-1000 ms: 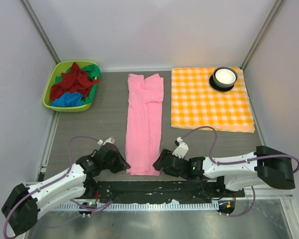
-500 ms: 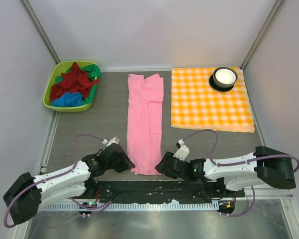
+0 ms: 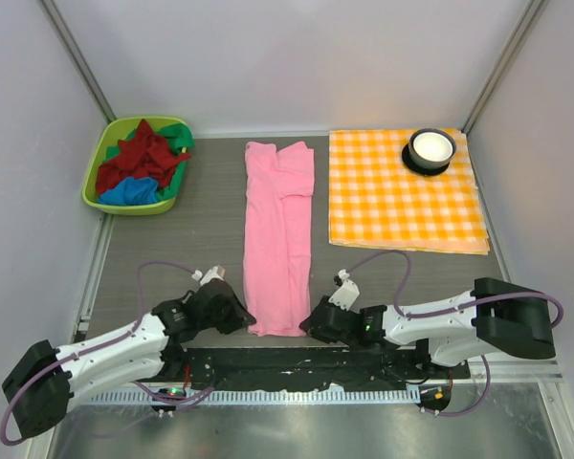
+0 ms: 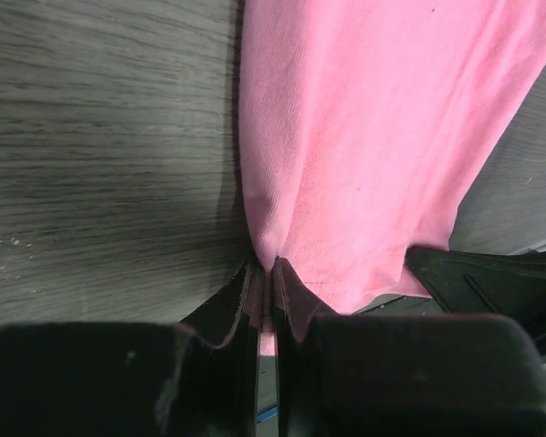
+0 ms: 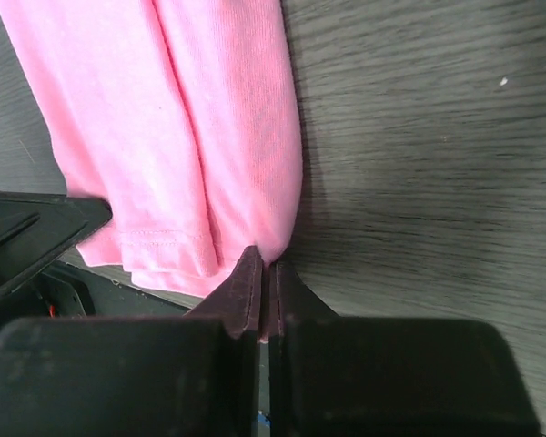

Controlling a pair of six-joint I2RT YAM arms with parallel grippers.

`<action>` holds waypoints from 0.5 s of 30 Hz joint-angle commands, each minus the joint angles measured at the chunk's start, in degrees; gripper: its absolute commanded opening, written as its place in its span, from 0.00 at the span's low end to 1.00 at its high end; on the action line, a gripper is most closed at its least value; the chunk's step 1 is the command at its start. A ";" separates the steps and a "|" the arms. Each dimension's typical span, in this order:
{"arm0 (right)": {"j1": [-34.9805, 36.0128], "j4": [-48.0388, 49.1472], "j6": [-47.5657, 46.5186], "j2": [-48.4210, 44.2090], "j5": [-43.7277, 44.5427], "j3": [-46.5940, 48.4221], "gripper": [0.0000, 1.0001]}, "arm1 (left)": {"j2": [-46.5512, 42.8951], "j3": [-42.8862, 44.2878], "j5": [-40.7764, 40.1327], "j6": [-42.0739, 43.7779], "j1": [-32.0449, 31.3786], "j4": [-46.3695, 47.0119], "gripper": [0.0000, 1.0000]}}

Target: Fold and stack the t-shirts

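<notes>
A light pink t-shirt (image 3: 279, 229) lies folded into a long strip down the middle of the table. My left gripper (image 3: 246, 318) is shut on its near left corner; in the left wrist view the pink t-shirt (image 4: 373, 146) is pinched between the tips of the left gripper (image 4: 266, 273). My right gripper (image 3: 311, 322) is shut on the near right corner; the right wrist view shows the pink t-shirt (image 5: 200, 137) caught in the right gripper (image 5: 268, 269). Dark red, green and bright blue t-shirts (image 3: 139, 163) lie heaped in the green basket (image 3: 93, 175).
An orange-and-white checked cloth (image 3: 402, 196) lies at the back right with a white bowl on a black coaster (image 3: 430, 148) on it. The black base rail (image 3: 297, 361) runs along the near edge just in front of the pink shirt's hem.
The right gripper has closed on the shirt's near right corner; a second ago it was open. The left gripper moved in slightly towards the hem and stays shut.
</notes>
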 commanded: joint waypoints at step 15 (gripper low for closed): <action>13.17 -27.25 -4.04 -2.88 21.62 20.18 0.01 | -8.36 12.51 -10.67 -0.80 -10.03 -16.99 0.13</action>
